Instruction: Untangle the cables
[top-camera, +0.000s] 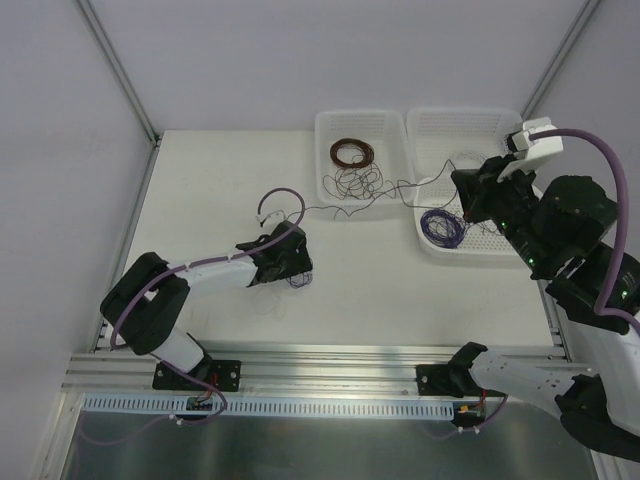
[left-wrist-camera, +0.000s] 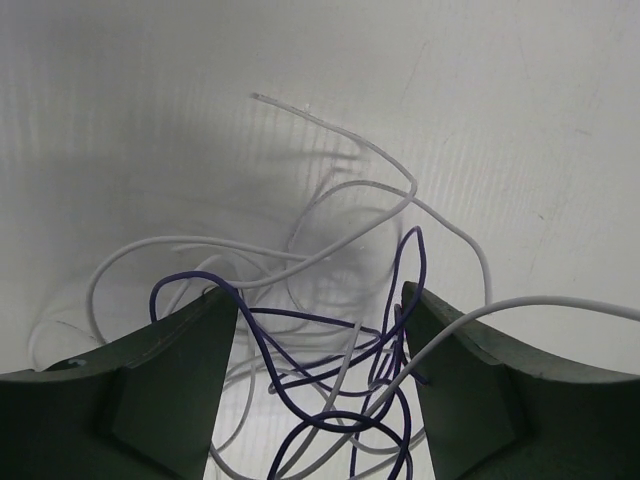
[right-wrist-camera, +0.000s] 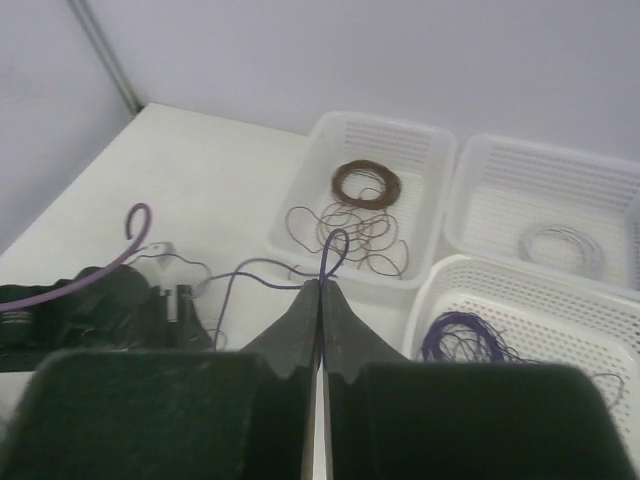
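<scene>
The cables are a loose tangle of thin purple and white wires (left-wrist-camera: 330, 330) lying on the white table under my left gripper (top-camera: 287, 262). In the left wrist view my left gripper (left-wrist-camera: 320, 335) stands open, its dark fingers (left-wrist-camera: 185, 360) on either side of the tangle with the strands slack between them. My right gripper (right-wrist-camera: 321, 288) is shut on a purple wire, a small loop (right-wrist-camera: 336, 247) of it poking out past the tips. From there the purple strand (right-wrist-camera: 255, 266) runs left towards the left arm. In the top view the right gripper (top-camera: 466, 200) hangs over the baskets.
Three white baskets sit at the back right. One basket (top-camera: 326, 125) holds a neat brown coil (top-camera: 352, 153) and loose brown wire (top-camera: 352, 182). Another basket (right-wrist-camera: 432, 290) holds a purple coil (right-wrist-camera: 465, 340), and the third basket (right-wrist-camera: 470, 175) holds a pale coil (right-wrist-camera: 563, 245).
</scene>
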